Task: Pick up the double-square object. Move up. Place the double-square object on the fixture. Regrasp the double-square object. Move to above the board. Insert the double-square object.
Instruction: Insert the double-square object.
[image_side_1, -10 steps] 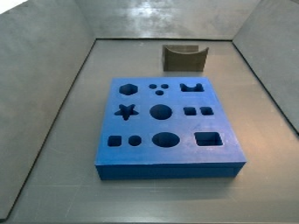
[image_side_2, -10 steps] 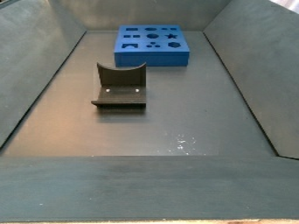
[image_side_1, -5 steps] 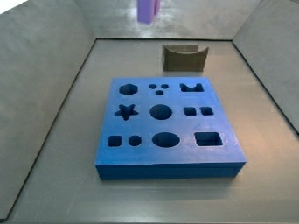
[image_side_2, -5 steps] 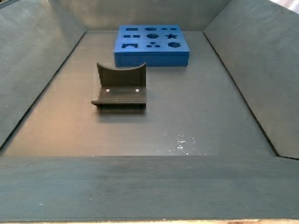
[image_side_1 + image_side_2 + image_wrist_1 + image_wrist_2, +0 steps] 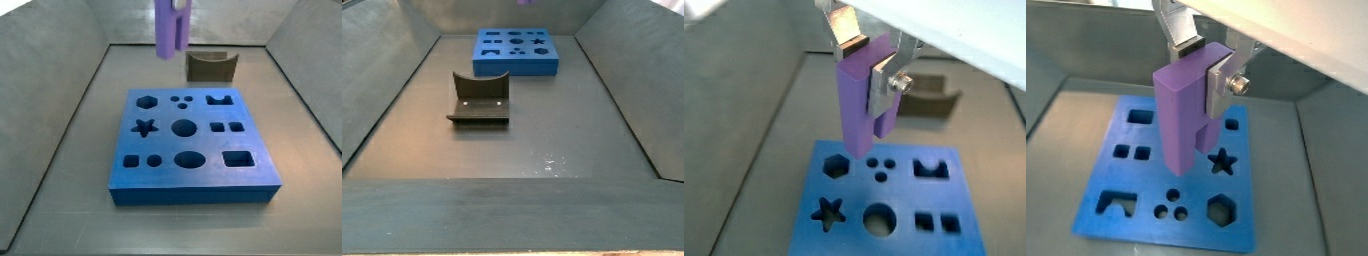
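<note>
In both wrist views the gripper [image 5: 867,72] hangs above the board [image 5: 905,215], its jaws clamped on the upper part of the double-square object [image 5: 855,105], a light-purple block held upright with its long side pointing down. One silver finger [image 5: 885,82] presses a face of the block, and the other shows behind its top edge. The block is clear of the board, well above the dark cutouts.

In a side view the double-square object [image 5: 171,27] hangs in the air over the far edge of the bright blue board [image 5: 194,175], left of the fixture [image 5: 211,67], which stands on the grey floor just beyond the board. In a side view the fixture [image 5: 478,101] sits nearer than the board [image 5: 516,50]; only a purple tip [image 5: 527,2] shows at the top edge.
</note>
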